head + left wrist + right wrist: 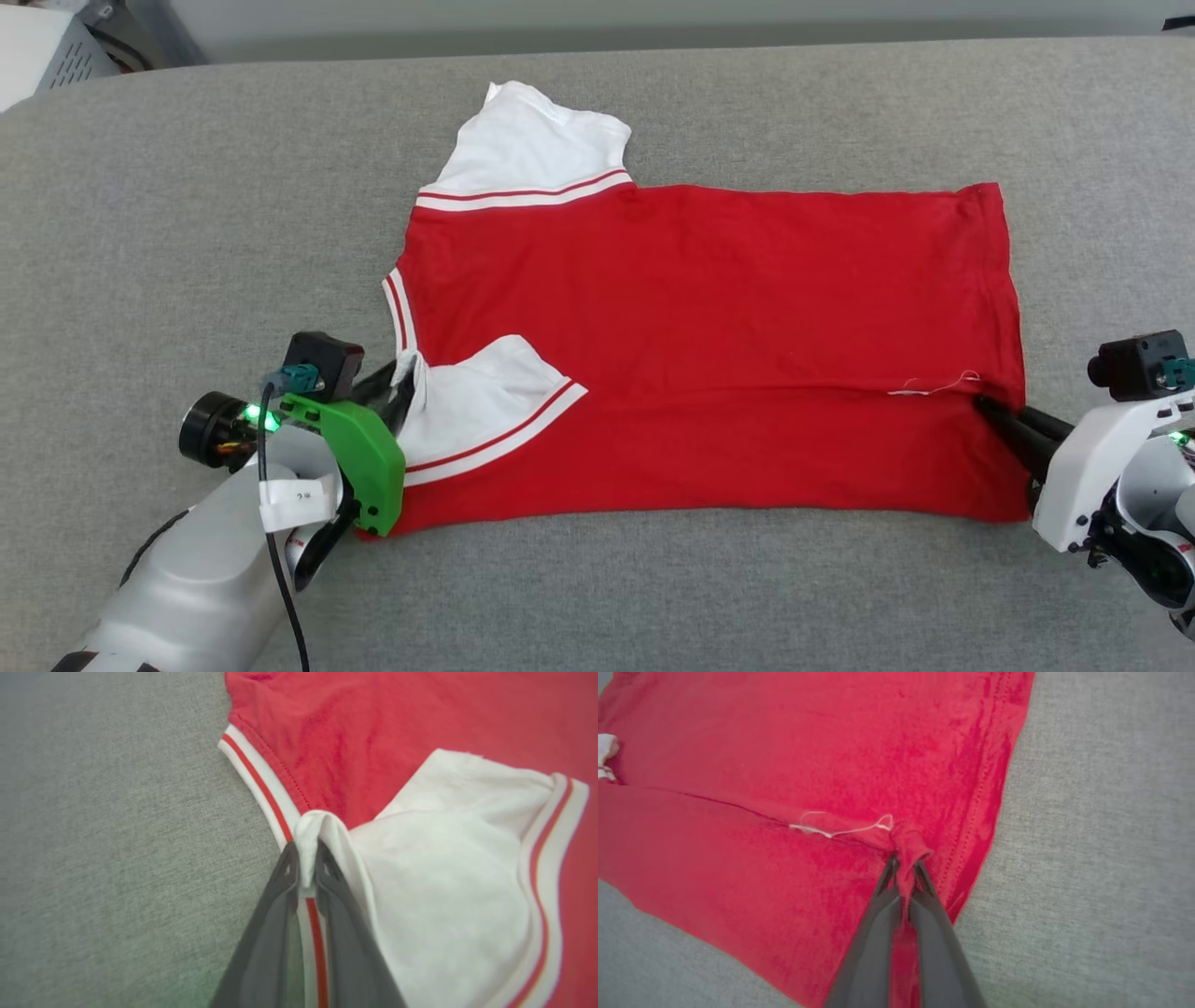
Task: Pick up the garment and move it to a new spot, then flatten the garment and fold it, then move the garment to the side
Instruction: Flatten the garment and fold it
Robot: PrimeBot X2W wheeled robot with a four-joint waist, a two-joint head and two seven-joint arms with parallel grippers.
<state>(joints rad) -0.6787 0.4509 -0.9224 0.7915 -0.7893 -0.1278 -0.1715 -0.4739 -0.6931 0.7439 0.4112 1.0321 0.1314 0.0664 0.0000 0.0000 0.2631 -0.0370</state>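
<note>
Fold step. Left gripper (306, 861) clamps the shirt (709, 308) by the white sleeve (444, 872), between its tips; right gripper (904, 870) clamps the red hem (978, 812) likewise. Next, likely: release, back off without dragging.

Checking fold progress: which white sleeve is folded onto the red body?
The near sleeve, by the left tool, lies over the red body of the jersey T-shirt; the far sleeve sticks out onto the grey fabric surface.
</note>
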